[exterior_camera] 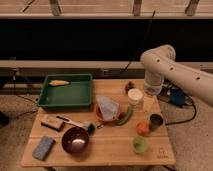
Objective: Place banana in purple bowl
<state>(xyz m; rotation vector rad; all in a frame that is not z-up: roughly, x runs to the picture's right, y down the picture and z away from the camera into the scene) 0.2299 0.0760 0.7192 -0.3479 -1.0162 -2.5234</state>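
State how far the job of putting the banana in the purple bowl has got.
Done: nothing yet. The banana lies in the green tray, and the purple bowl holds no banana. In hand: nothing; the pincer hangs open beside the white cup, far from the banana. Left: reach, grasp, carry, release in the bowl.

Small yellow-orange banana (59, 83) lying in green tray (65, 96), purple bowl (75, 140) upright, well apart

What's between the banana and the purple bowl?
Between banana and purple bowl, camera view shows the green tray's front wall, a wooden block and a dark tool. The gripper hangs right, by the white cup.
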